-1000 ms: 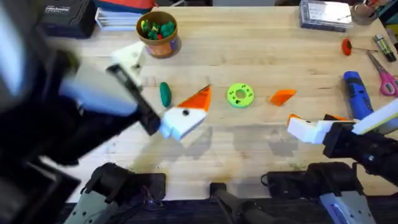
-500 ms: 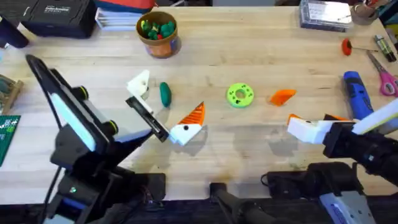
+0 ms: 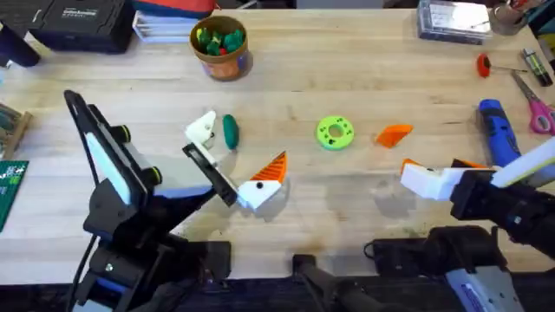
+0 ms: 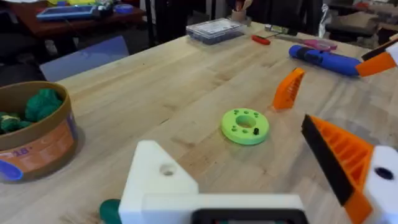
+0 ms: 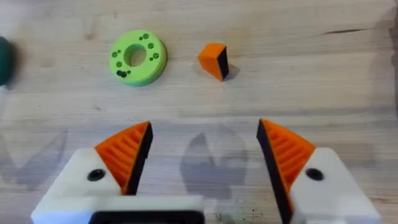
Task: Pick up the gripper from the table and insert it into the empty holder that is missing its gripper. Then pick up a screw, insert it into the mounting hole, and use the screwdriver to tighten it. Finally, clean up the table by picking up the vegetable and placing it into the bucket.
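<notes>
Overhead, the orange wedge lies loose on the desk, right of centre, with nothing touching it. The right wrist view shows it beyond that arm's fingers with a dark end face turned toward the camera. The green ring with small holes sits just to its left, apart from it.

The right claw hovers near the wedge, on the side toward the arm bases. It is spread wide and empty, and both of its white fingers carry orange ribbed pads.

The left claw is over the desk left of centre, also spread wide and holding nothing. Its nearer finger has an orange ribbed pad; the farther finger is bare white with an open hole in its face, seen plainly in the left wrist view. The cucumber lies just beside that bare finger; I cannot tell whether they touch.

The bucket stands toward the far edge, left of centre, with green toys inside. The blue screwdriver lies at the right side of the desk, well apart from the wedge, with pink-handled scissors beyond it.
</notes>
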Robot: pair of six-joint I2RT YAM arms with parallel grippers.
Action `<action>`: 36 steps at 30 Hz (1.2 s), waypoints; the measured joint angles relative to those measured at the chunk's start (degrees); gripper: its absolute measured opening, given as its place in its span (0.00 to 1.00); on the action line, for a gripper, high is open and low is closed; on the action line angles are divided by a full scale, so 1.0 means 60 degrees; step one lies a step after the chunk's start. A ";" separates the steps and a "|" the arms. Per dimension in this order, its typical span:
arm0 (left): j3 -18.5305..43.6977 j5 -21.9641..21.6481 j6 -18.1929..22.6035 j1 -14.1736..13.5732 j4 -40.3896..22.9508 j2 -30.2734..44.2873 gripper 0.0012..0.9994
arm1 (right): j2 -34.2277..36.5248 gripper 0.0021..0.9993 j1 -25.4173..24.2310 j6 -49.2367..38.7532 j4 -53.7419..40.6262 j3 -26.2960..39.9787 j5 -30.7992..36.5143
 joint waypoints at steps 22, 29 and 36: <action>0.0004 0.2311 -0.0734 0.0000 -0.0106 0.0000 0.99 | 0.0000 0.99 0.0000 0.0000 0.0000 -0.0001 0.0000; 0.0004 0.2389 -0.0738 0.0000 -0.0113 0.0000 0.99 | 0.0000 0.99 0.0000 0.0000 0.0000 0.0001 0.0000; 0.0004 0.2441 -0.0738 0.0000 -0.0117 0.0002 0.99 | 0.0000 0.99 0.0000 0.0000 0.0000 -0.0001 0.0000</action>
